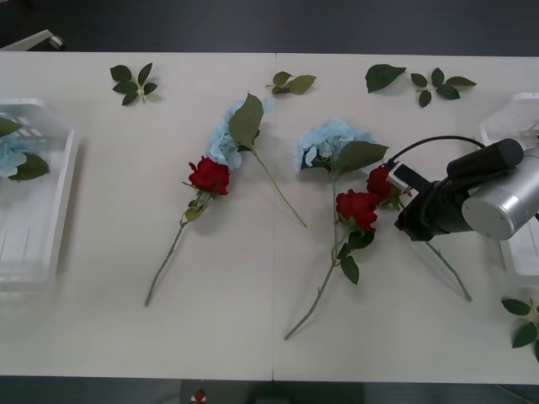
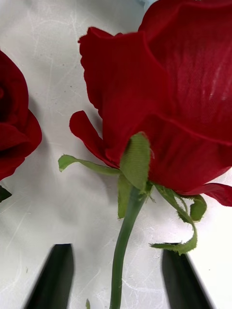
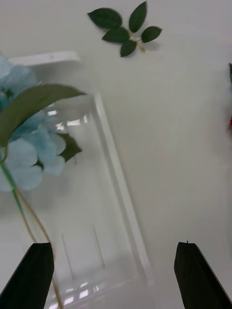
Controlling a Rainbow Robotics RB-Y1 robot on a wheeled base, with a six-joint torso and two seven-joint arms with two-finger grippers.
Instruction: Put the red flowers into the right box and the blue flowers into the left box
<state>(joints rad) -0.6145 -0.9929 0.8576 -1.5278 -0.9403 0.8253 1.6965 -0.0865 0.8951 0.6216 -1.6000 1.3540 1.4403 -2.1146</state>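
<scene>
Right arm: reaches in from the right over the table (image 1: 253, 337), its right gripper (image 2: 118, 275) low at the rightmost of the red flowers (image 1: 379, 181).
Right fingers: two black fingers (image 2: 53, 275) spread apart, one on each side of that rose's green stem (image 2: 121, 251); whether they touch it cannot be told.
Left gripper (image 3: 113, 277): hangs above the left box (image 3: 121, 193), black fingers wide apart, holding nothing.
Red flowers: three roses lie on the table, one left of centre, two close together right of centre.
Blue flowers (image 1: 330, 141): two heads lie on the table just beyond the roses; more lie inside the left box.
Right box (image 1: 509, 126): at the table's right edge, partly hidden by the right arm.
Surface: white table with loose leaf sprigs (image 1: 133, 82) along its far side.
Room: dark floor beyond the table.
</scene>
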